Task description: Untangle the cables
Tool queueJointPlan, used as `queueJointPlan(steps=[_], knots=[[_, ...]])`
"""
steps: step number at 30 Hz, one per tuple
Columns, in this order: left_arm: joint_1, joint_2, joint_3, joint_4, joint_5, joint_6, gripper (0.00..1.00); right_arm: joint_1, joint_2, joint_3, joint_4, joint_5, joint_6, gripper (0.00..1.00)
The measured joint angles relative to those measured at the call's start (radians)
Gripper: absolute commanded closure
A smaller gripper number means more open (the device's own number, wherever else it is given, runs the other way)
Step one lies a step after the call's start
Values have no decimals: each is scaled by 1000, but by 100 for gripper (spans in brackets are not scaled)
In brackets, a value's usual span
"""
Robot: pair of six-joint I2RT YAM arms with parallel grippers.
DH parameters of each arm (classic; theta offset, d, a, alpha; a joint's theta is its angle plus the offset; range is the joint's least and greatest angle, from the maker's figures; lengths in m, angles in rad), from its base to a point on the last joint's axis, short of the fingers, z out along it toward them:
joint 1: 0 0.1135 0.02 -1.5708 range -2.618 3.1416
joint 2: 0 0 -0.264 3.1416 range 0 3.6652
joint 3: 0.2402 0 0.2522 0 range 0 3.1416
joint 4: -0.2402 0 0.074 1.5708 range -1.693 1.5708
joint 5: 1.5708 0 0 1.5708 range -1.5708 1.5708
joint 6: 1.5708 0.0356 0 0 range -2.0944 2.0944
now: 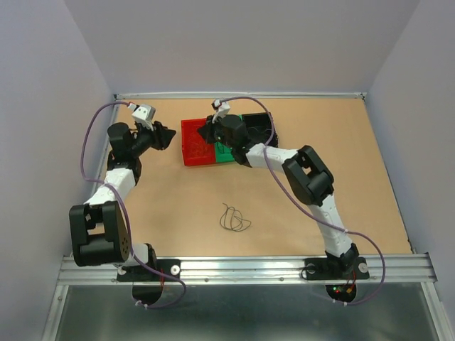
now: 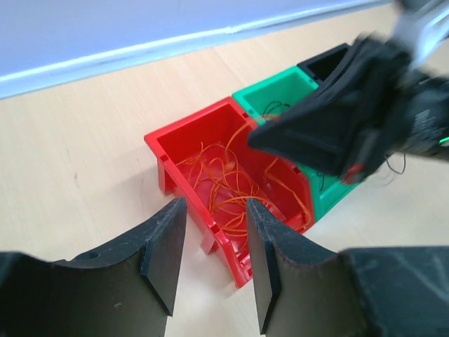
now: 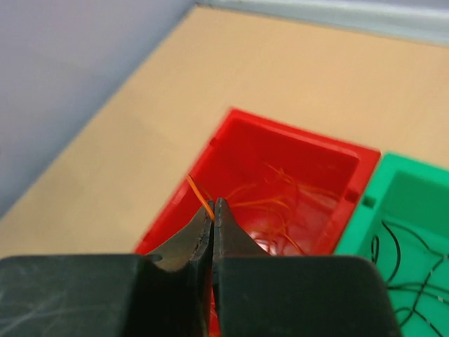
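A small tangle of dark cables [image 1: 233,219] lies on the table between the arms. A red bin [image 1: 192,145] holds several orange cables [image 2: 228,179]; a green bin [image 3: 414,210] beside it holds dark cables [image 3: 410,260]. My right gripper [image 3: 213,205] is shut on an orange cable [image 3: 199,193] above the red bin [image 3: 280,151]; it also shows in the left wrist view [image 2: 344,119]. My left gripper [image 2: 214,242] is open and empty, just left of the red bin [image 2: 210,210] in the top view [image 1: 165,135].
A black bin [image 1: 257,128] stands right of the green bin [image 1: 225,153], near the back wall. The bins sit side by side at the table's far middle. A metal rail [image 1: 242,268] runs along the near edge.
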Motion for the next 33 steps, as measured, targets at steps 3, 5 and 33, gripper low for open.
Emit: queueJointPlan(steps=[3, 5, 33], knots=[[0, -27, -14, 32, 1, -4, 51, 4, 77, 63, -81, 48, -17, 99], [0, -31, -15, 51, 1, -4, 51, 14, 138, 155, -130, 98, -43, 100], [0, -330, -299, 365, -195, -33, 5, 165, 293, 428, -476, 469, -227, 99]])
